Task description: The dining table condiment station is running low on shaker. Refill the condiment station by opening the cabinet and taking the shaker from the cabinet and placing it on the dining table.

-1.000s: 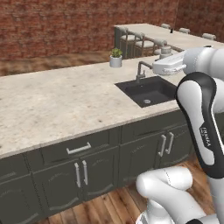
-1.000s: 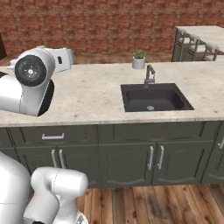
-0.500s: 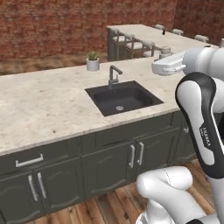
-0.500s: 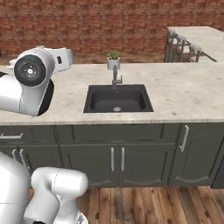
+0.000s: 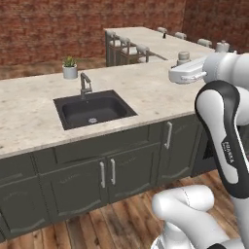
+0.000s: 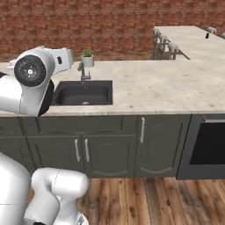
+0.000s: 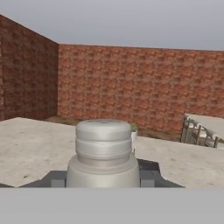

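The gripper point(image 7: 103, 183) is clenched on the shaker point(image 7: 103, 153) — cap up, body between the jaws, upright, presumably so it rides steady in transit. The arm holds it high and level over the counter point(image 5: 146, 85), forearm reaching forward. The dining table point(image 5: 160, 44) lies beyond the counter's far edge — joined to it, but well away from the shaker, so delivery remains.

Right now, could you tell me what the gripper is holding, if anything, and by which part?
The gripper is shut on the shaker, gripping its wider lower body, with the ribbed cap standing free above the fingers.
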{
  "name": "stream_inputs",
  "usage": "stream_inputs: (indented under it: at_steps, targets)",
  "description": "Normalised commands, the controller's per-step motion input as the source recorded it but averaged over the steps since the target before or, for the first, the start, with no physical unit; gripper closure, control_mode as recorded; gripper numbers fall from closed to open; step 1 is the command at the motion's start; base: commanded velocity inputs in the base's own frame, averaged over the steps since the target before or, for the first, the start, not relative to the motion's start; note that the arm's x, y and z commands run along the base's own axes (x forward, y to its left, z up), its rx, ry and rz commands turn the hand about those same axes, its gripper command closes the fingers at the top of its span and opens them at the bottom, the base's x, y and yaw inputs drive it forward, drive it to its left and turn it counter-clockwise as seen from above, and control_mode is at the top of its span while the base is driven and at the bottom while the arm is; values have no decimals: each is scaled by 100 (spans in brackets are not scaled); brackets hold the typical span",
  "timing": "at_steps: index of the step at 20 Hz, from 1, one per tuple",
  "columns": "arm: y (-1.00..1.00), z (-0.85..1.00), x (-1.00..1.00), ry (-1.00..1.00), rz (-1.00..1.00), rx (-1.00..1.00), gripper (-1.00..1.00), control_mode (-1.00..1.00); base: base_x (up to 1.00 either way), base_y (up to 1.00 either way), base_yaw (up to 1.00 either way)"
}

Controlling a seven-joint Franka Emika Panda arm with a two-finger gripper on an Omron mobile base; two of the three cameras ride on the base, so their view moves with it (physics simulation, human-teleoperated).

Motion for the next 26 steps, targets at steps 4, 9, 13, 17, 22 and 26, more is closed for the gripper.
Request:
stream_inputs:
  at_steps: [4, 9, 13, 17, 22, 26]
  targets:
    - [0, 0, 0, 0, 0, 0, 100, 100, -28, -100, 1]
    - [0, 0, 0, 0, 0, 0, 100, 100, -3, -100, 4]
    - [0, 0, 0, 0, 0, 0, 100, 100, 0, -100, 3]
    - [0, 0, 0, 0, 0, 0, 100, 100, 3, -100, 0]
    - [0, 0, 0, 0, 0, 0, 100, 100, 10, -100, 0]
    - [0, 0, 0, 0, 0, 0, 100, 100, 34, -100, 2]
